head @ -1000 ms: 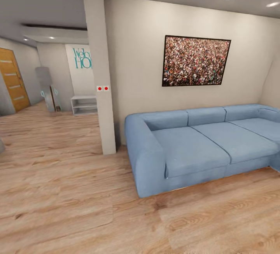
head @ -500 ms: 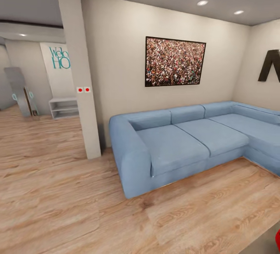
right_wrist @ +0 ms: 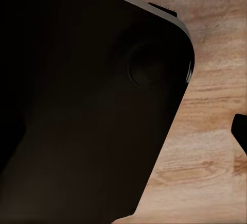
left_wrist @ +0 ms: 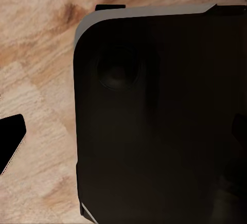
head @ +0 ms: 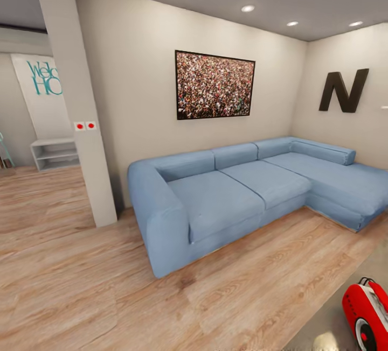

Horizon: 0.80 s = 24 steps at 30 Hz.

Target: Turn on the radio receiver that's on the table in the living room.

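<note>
View has swung right — radio receiver (head: 368, 313) now on table (head: 334, 329); grippers' state can't be told.

Floor (head: 81, 286) open; sofa (head: 215, 200) (blue) blocks wall

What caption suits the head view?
Living room: blue sofa, black "N", red radio receiver at the corner.
</note>
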Tool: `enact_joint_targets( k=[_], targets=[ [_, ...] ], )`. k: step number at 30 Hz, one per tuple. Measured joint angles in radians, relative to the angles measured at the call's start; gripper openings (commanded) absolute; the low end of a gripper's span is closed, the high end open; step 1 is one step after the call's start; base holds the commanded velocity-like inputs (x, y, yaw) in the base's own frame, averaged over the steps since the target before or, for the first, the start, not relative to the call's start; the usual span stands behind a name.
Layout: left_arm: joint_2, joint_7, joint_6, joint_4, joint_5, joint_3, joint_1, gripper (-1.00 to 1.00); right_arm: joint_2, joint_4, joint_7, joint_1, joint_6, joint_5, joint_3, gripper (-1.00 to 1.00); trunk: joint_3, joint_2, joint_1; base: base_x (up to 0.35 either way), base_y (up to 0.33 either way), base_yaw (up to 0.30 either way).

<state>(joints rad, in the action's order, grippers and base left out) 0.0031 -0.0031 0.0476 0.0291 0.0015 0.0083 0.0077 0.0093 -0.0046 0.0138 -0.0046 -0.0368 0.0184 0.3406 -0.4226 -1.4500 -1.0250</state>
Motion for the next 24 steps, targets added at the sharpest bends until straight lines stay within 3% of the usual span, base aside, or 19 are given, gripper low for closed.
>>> enact_joint_targets(
  k=[24],
  targets=[
    [0.000,0.000,0.000,0.000,0.000,0.000,0.000,1.00,0.000,0.000,0.000,0.000,0.000,0.000,0.000,1.00,0.000,0.000,0.000,0.000,0.000,-0.288]
  ],
)
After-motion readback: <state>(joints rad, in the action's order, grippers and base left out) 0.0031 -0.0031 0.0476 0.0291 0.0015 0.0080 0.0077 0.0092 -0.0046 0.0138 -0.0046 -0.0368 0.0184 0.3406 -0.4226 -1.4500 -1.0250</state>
